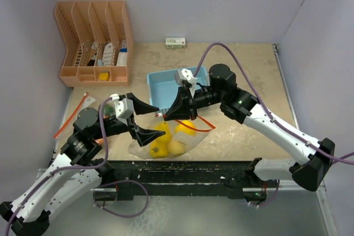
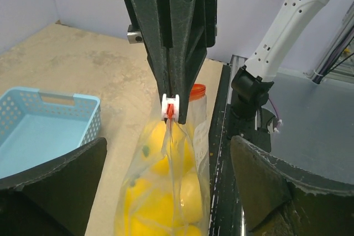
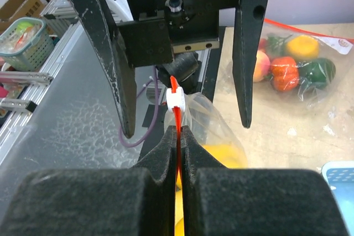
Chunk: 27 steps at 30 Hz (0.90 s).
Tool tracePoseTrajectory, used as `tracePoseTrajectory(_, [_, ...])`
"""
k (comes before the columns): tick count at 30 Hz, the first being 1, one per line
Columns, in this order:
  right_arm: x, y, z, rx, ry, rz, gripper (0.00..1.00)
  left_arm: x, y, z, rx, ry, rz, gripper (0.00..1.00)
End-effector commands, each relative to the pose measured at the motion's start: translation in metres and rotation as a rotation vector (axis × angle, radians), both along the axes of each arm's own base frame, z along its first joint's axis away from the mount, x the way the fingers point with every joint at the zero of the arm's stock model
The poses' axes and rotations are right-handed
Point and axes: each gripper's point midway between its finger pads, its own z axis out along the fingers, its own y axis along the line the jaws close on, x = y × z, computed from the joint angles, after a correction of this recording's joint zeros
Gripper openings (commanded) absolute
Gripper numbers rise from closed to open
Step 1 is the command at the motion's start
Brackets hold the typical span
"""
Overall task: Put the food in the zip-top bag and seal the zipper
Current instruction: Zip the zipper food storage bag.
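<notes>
The bag (image 1: 199,135) with the yellow food (image 2: 166,197) inside sits at the near edge of the surface (image 1: 249,81), just beside the black rail (image 1: 182,165). The blue basket (image 1: 163,84) is close behind it, and there's open room to the right. The right claw (image 3: 178,132) is pressed together on the red zipper strip (image 3: 177,115) just under the white slider (image 3: 178,99). The left claw (image 1: 159,121) is spread wide, fingers standing off either side of the zipper line; walls close the left, back and right.
</notes>
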Motion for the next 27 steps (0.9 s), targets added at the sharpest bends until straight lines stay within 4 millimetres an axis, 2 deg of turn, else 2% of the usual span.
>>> tracePoseTrajectory(1, [0.005, 0.003, 0.041, 0.1, -0.079, -0.02, 0.0, -0.007, -0.005, 0.023, -0.083, -0.064, -0.058, 0.93])
tracePoseTrajectory(5, [0.007, 0.005, 0.039, 0.096, -0.075, -0.022, 0.0, -0.002, -0.01, 0.02, -0.078, -0.046, -0.066, 0.82])
tracePoseTrajectory(8, [0.007, 0.005, 0.039, 0.095, -0.075, -0.021, 0.0, -0.002, -0.015, 0.017, -0.062, -0.032, -0.093, 0.68])
tracePoseTrajectory(11, [0.007, 0.005, 0.037, 0.09, -0.07, -0.022, 0.0, 0.0, -0.017, 0.017, -0.054, -0.017, -0.093, 0.65])
tracePoseTrajectory(16, [0.004, 0.003, 0.035, 0.085, -0.064, -0.012, 0.0, 0.001, -0.016, 0.019, -0.048, -0.02, -0.084, 0.51])
tracePoseTrajectory(19, [0.003, 0.003, 0.034, 0.079, -0.058, -0.008, 0.0, 0.002, -0.015, 0.018, -0.045, -0.017, -0.075, 0.37])
tracePoseTrajectory(21, [0.002, 0.002, 0.032, 0.072, -0.05, -0.004, 0.0, 0.003, -0.014, 0.02, -0.051, -0.019, -0.064, 0.32])
tracePoseTrajectory(26, [0.003, 0.002, 0.031, 0.07, -0.05, -0.011, 0.0, 0.006, -0.01, 0.025, -0.065, -0.031, -0.031, 0.0])
tracePoseTrajectory(27, [0.003, 0.002, 0.031, 0.071, -0.051, -0.014, 0.0, 0.006, -0.011, 0.025, -0.064, -0.033, -0.032, 0.0])
